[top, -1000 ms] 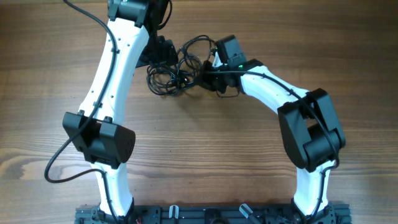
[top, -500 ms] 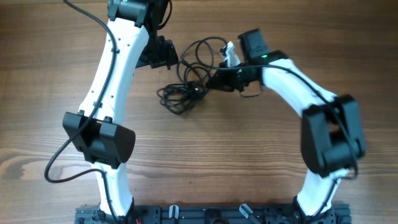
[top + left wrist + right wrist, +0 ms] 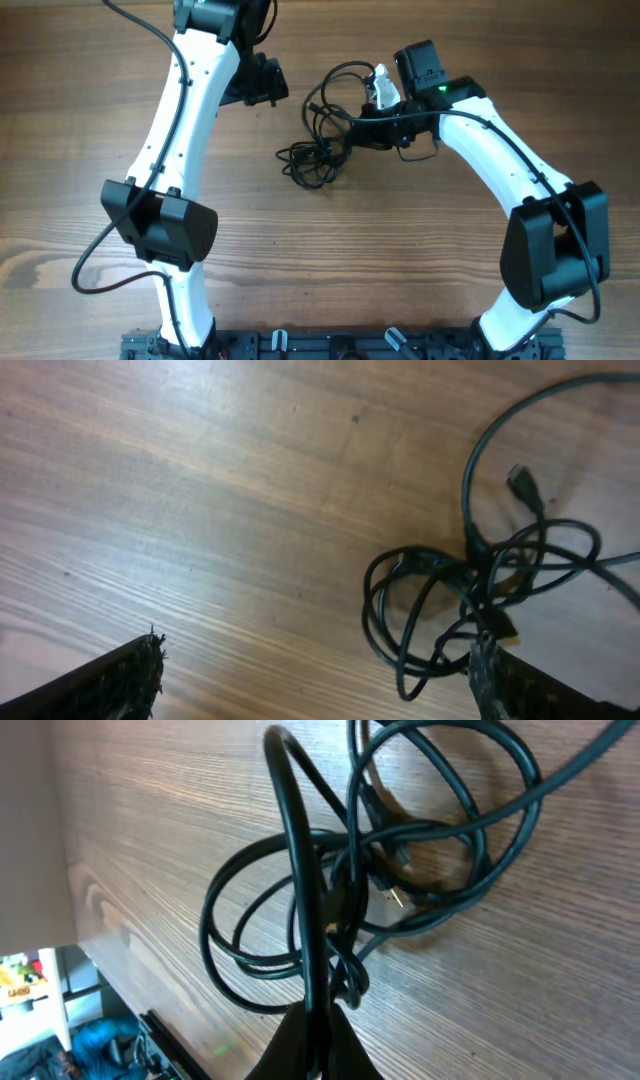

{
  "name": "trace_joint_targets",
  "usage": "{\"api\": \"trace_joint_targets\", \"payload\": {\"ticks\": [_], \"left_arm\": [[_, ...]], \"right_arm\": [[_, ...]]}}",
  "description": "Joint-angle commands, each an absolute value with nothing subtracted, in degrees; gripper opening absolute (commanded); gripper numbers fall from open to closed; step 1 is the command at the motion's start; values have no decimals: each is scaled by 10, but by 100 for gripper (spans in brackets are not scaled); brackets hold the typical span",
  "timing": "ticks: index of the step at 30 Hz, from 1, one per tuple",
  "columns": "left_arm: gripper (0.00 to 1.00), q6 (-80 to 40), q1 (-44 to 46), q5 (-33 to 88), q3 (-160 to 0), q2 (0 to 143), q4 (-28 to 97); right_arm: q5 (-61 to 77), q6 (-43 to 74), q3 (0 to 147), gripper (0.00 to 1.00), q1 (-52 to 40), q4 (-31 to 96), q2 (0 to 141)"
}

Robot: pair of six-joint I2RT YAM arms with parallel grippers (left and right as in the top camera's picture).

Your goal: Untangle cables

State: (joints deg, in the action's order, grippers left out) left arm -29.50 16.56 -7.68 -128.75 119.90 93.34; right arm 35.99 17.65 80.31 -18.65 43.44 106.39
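Note:
The cables (image 3: pixel 320 125) are thin black cords bunched in a tangle on the wooden table, with loops reaching up toward the back. My right gripper (image 3: pixel 362 130) is shut on one cable strand (image 3: pixel 305 920) at the tangle's right side; the tangle hangs and spreads beyond the fingers (image 3: pixel 318 1045). My left gripper (image 3: pixel 268 85) is open and empty, up and to the left of the tangle. In the left wrist view the tangle (image 3: pixel 470 590) lies by the right fingertip, with a small plug (image 3: pixel 522 482) at one end.
The wooden table (image 3: pixel 330 250) stretches out around the tangle. Thick black wires run from the left arm (image 3: pixel 95 260). A black rail (image 3: pixel 340 345) runs along the front edge.
My right gripper has dragged the tangle to the right and a little toward the front, away from the left gripper. The left gripper has stayed in place.

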Motion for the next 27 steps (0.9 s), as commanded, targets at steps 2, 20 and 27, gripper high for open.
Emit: {"api": "trace_joint_targets", "payload": {"ticks": [2, 20, 27], "left_arm": [[100, -305, 166, -77, -1285, 1191, 910], [61, -102, 110, 302, -1014, 1217, 766], [59, -93, 143, 328, -882, 1217, 590]], "right_arm": [[341, 167, 809, 4, -188, 438, 1064], [313, 171, 809, 4, -187, 447, 1065], [313, 171, 809, 4, -187, 448, 1065]]}}
